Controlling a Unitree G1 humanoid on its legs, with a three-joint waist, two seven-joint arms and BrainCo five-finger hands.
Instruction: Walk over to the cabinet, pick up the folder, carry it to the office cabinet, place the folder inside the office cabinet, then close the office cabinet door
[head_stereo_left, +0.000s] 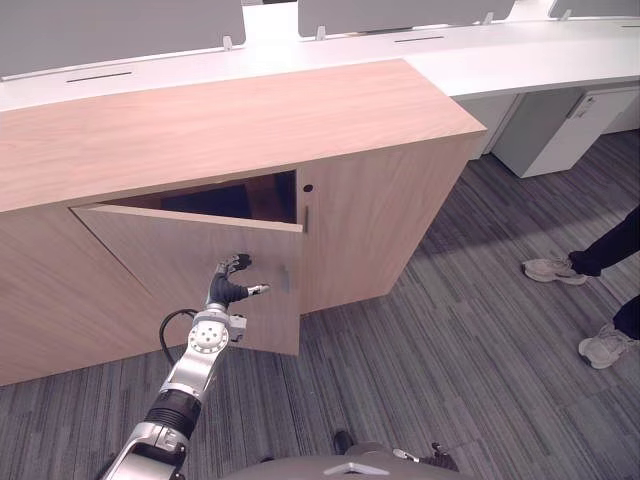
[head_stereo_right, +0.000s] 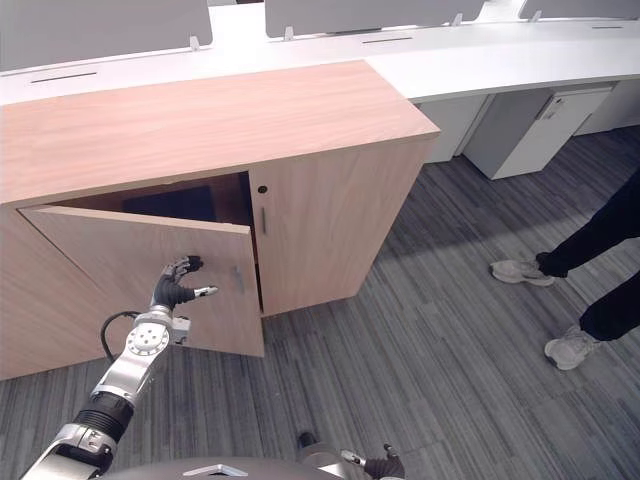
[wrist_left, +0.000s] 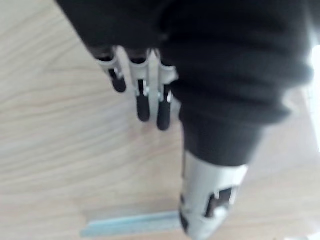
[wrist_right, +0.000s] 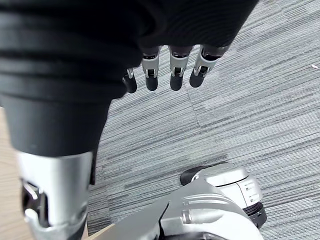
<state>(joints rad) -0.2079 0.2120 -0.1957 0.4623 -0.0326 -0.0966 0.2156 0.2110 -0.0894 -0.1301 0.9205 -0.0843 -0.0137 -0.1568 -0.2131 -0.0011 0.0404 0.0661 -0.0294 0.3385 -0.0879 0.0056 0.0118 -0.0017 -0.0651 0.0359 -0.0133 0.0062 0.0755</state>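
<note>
A dark blue shape (head_stereo_left: 215, 200) sits in the shadowed inside of the low light-wood office cabinet (head_stereo_left: 200, 130), seen through the gap over the top edge of the door. It is too dark in there to tell whether this is the folder. It lies behind and above the left hand (head_stereo_left: 232, 282), with the door panel between them, and neither hand holds anything.

The cabinet's left-hand wooden door (head_stereo_left: 190, 265) stands ajar, its free edge swung out from the front. The left hand is laid against the outer face of this door with its fingers (wrist_left: 143, 102) bent forward and close together, and the thumb reaches toward the small metal bar handle (head_stereo_right: 238, 278) just beside it. I cannot tell whether the fingertips actually touch the wood. The right-hand wooden door (head_stereo_left: 380, 230) is flush with the cabinet front.

The right hand (wrist_right: 151, 75) hangs low above the grey striped carpet floor (head_stereo_left: 450, 350), its fingers loose and empty.

Behind the cabinet runs a long white desk surface (head_stereo_left: 520, 60) with a white drawer unit (head_stereo_left: 560, 130) under it. A person's pale shoes (head_stereo_left: 555, 268) stand on the carpet, well apart from the cabinet.
</note>
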